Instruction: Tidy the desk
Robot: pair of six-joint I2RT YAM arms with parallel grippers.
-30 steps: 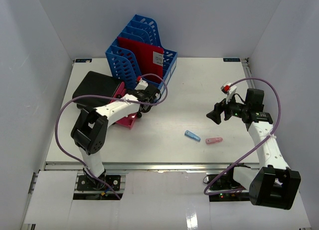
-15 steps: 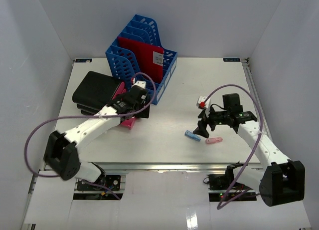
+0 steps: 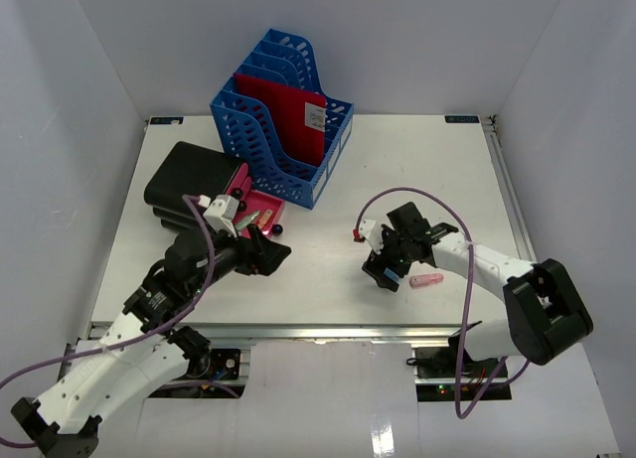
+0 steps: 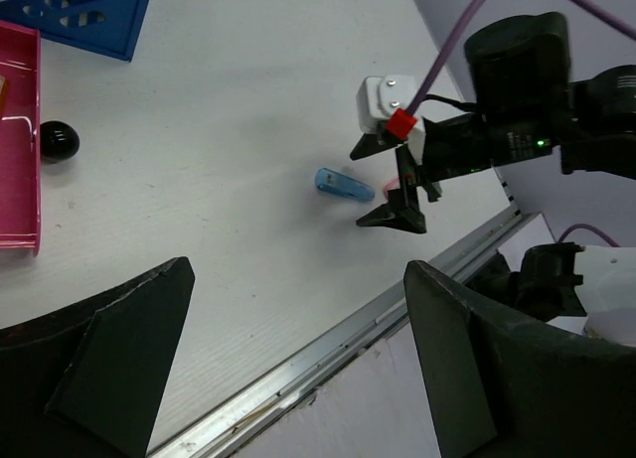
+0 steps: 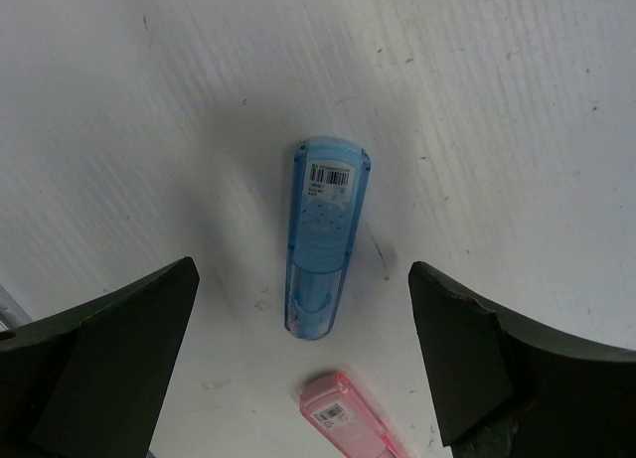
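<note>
Stretching flat and white, desk with metal front rail; left pincer and right pincer both apart.

plastics, metal and a matt white top

the desk is a smooth white board with a matt finish, showing fine scuffs and specks close up. its front rail is bare silvery metal. the small blue item and the pink one are translucent glossy plastic with paper barcode labels. the file rack is shiny blue moulded plastic, and the tray is opaque pink plastic. the little ball is glossy black. the black case looks matt. the cable has a smooth purple sheath.
</note>
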